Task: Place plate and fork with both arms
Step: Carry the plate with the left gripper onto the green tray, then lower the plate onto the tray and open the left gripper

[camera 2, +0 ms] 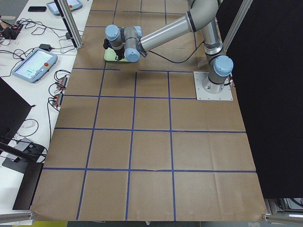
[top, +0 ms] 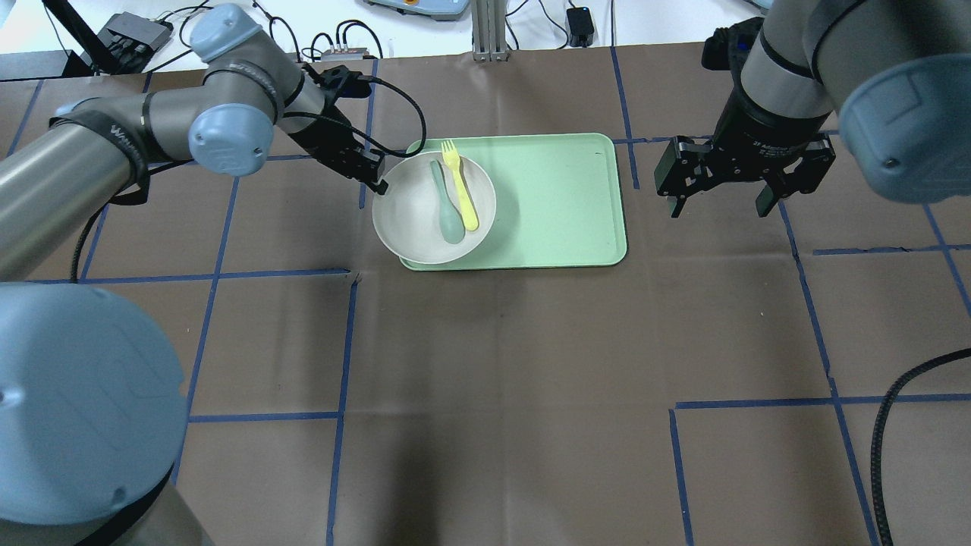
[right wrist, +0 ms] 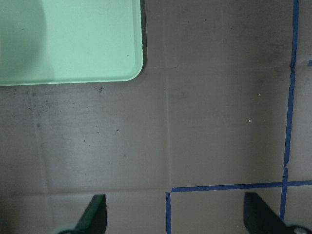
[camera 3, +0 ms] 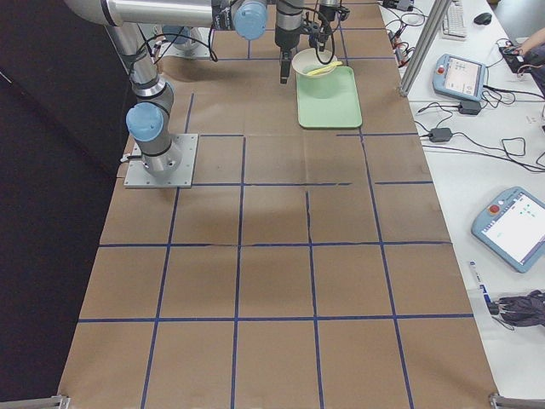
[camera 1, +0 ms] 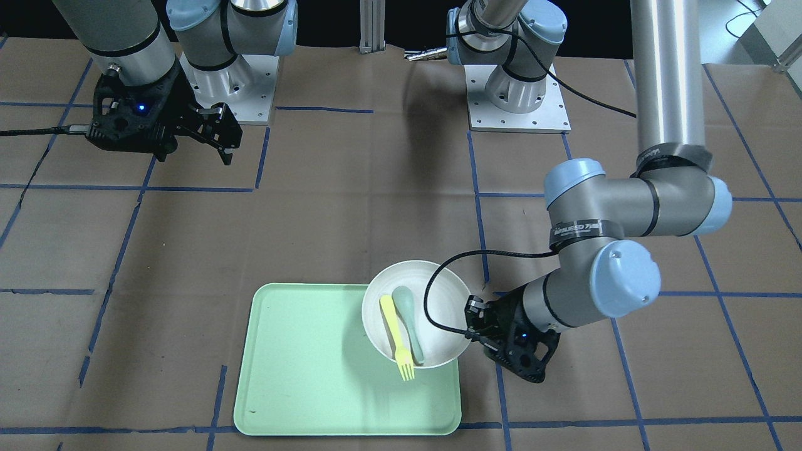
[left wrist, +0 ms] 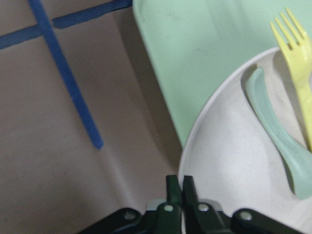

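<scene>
Two utensils ride in the plate (top: 413,224). One is the yellow fork (top: 461,189), tines toward twelve o'clock in the overhead view and poking past the rim. The other is a grey-green spoon (top: 446,208), just beside the fork on its nine o'clock side. The plate overlaps the nine o'clock end of the light-green tray (top: 561,197), with part of it hanging out over the brown tabletop (top: 501,364). The left hand (top: 377,182) is pinched narrow on the plate's rim at about ten o'clock. That edge grip keeps its fingers (left wrist: 173,189) clear of the cutlery and the plate level enough that neither piece slides (whether the plate rests on the tray or is held just above it, I cannot tell). The right hand (top: 719,205) hangs over bare tabletop at the tray's three o'clock, well apart, spread wide and holding nothing. It is probably kept ready there for the fork, its likely share of the job.
</scene>
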{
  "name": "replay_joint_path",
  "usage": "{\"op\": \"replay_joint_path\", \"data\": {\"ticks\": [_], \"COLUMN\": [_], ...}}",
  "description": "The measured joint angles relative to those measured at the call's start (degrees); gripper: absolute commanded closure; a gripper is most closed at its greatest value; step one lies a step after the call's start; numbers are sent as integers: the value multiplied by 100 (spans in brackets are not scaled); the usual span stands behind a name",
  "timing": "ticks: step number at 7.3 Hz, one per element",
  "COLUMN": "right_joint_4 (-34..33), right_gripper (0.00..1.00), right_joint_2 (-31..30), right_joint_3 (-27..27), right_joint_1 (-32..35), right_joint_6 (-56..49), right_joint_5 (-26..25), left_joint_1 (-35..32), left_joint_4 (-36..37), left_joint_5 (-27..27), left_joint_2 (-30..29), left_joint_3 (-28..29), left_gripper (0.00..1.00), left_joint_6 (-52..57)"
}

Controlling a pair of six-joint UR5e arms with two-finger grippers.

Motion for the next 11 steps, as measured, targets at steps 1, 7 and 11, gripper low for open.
{"op": "replay_joint_path", "data": {"ticks": [1, 7, 11], "right_joint_4": [-2, 0, 2], "right_gripper": [0, 0, 0], "right_joint_2": [0, 0, 0], "right_joint_3": [0, 0, 0], "right_joint_1": [0, 0, 0], "right_joint_6": [0, 0, 0], "right_joint_5": [0, 0, 0], "left_joint_1": [-240, -767, -763], "left_joint_4": [-57, -403, -405], "left_joint_5": [45, 182, 272], "left_joint_2": [-268, -1295, -1451], "left_joint_3": [320, 1735, 1919], "left_gripper": [100, 96, 42], "left_joint_6": [-20, -4, 3]}}
